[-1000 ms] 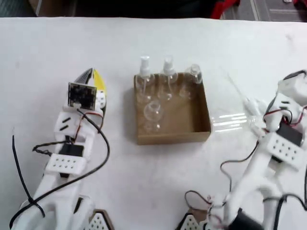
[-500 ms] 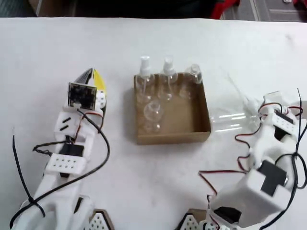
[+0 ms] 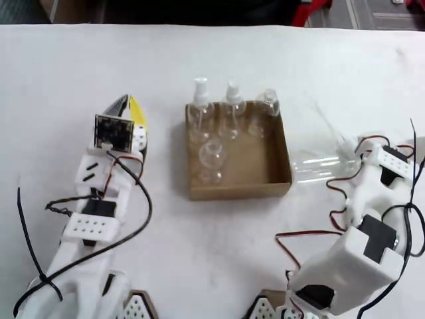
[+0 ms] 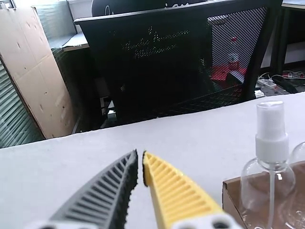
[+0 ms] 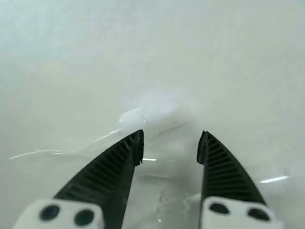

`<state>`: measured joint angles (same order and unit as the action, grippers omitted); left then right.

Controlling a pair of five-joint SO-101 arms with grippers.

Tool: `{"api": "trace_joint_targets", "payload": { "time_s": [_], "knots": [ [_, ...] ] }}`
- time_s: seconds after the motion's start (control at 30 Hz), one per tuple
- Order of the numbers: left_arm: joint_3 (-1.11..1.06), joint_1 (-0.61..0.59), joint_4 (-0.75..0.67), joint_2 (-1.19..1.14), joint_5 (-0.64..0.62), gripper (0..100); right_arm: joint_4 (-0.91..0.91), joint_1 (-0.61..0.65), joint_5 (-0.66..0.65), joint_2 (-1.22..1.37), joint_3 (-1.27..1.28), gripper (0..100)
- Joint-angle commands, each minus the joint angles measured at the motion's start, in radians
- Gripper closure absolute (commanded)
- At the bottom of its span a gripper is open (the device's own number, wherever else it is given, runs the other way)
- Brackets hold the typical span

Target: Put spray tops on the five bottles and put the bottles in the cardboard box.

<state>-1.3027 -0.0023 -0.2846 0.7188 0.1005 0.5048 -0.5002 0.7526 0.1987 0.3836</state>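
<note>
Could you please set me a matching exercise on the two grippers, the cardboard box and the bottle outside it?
Things:
1. grey-and-yellow left gripper
2. black-fingered right gripper
3. brown cardboard box
4. clear plastic bottle outside the box

States:
a. lying on its side
b. open
c. shut
d. holds four bottles

Pairs: 1c, 2b, 3d, 4a.

Right wrist view: clear shape [image 5: 174, 205] between the spread fingers of the right gripper [image 5: 170, 135], blurred; bottle or spray top, cannot tell.
High view: right arm [image 3: 364, 199] hides that gripper's tips and one end of the clear bottle [image 3: 319, 166] lying beside the cardboard box [image 3: 239, 189].
Left wrist view: bottle [image 4: 270, 176] cut off by the lower edge; second bottle [image 4: 299, 157] clipped at the side edge.
</note>
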Motion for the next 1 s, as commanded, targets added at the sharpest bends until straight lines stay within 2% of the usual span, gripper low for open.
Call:
{"api": "trace_joint_targets", "payload": {
  "time_s": [0.0, 0.27, 0.47, 0.6, 0.97],
  "knots": [
    [0.009, 0.013, -0.025, 0.002, 0.011, 98, -0.053, 0.031, 0.072, 0.005, -0.046, 83.7],
    [0.008, 0.013, -0.025, 0.002, 0.011, 98, -0.105, 0.041, 0.086, 0.173, -0.176, 83.7],
    [0.008, 0.015, -0.025, 0.002, 0.011, 98, -0.001, 0.022, 0.087, 0.305, -0.322, 84.0],
    [0.008, 0.024, -0.025, 0.002, 0.026, 98, 0.047, 0.002, 0.080, 0.380, -0.407, 96.7],
    [0.008, 0.025, -0.025, 0.002, 0.058, 98, 0.042, -0.094, 0.077, 0.435, -0.511, 96.9]
  ]
}}
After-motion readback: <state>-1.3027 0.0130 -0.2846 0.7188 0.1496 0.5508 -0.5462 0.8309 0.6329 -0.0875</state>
